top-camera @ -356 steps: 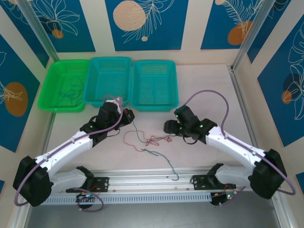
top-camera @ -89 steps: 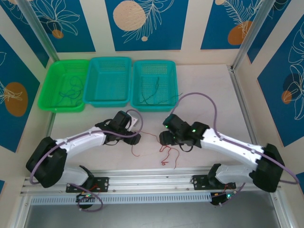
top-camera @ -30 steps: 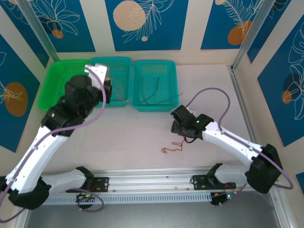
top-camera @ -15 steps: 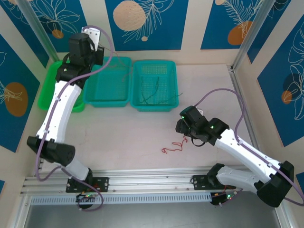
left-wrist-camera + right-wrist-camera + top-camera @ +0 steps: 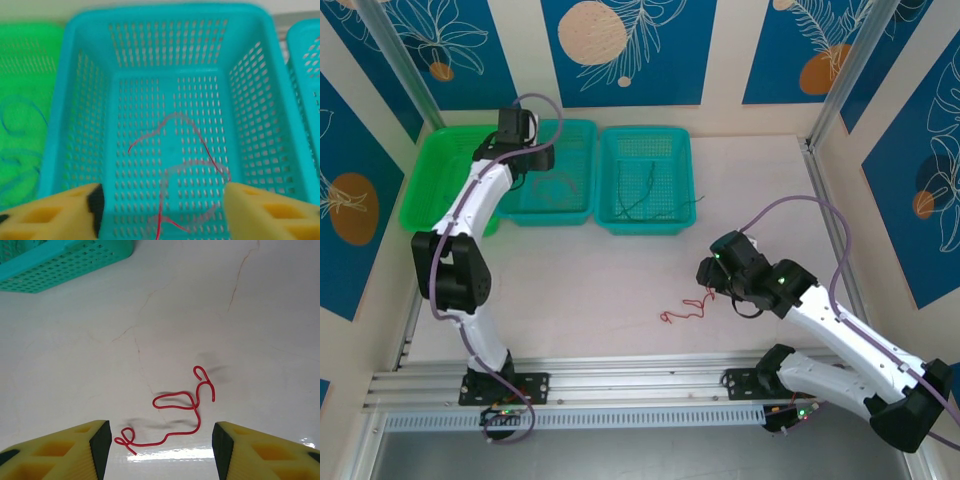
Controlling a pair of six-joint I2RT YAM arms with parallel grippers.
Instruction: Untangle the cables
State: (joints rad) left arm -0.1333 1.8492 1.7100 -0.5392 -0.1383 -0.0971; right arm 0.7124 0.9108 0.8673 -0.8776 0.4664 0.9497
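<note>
Bright even overhead light, soft shadows beside the red cable (image 5: 198, 417), glare strip on the near surface (image 5: 165, 455), left wrist view blurred.

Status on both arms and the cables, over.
Left tool open over middle teal plastic mesh basket, thin red wire lying loose inside. Right tool open above second kinked red wire on the white tabletop. Nothing between it and the wire.

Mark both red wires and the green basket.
red wire on the table (image 5: 198, 419), right wrist view, middle stretch
red wire in the middle basket (image 5: 195, 131), left wrist view, its arch
green basket (image 5: 445, 228), top view, near rim
</note>
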